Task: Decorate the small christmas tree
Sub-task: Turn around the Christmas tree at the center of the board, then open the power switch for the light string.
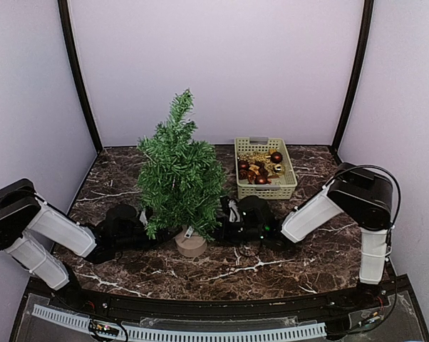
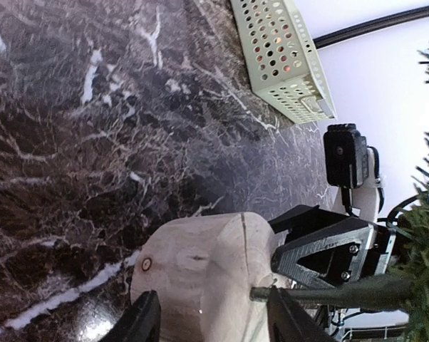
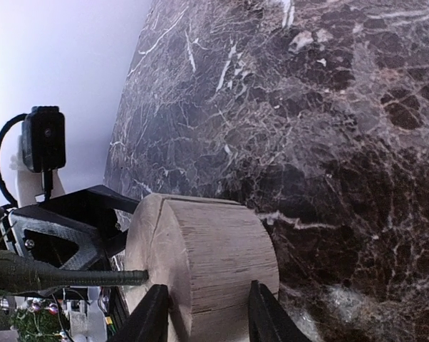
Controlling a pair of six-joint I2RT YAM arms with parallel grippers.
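Tree base (image 2: pixel 207 274) (tan) between both end effectors (image 2: pixel 211 320) (image 3: pixel 204 317)

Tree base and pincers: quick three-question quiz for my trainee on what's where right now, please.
1. True or false: the small christmas tree is lying on its side.
2. What sits between the fingers of the left pincer? A the tree's wooden base; B a spoon; C a cardboard box.
3. Fill in: the red baubles lie in the ____.

Key: 1 false, it stands upright. 2 A. 3 basket, right of the tree in the top view.
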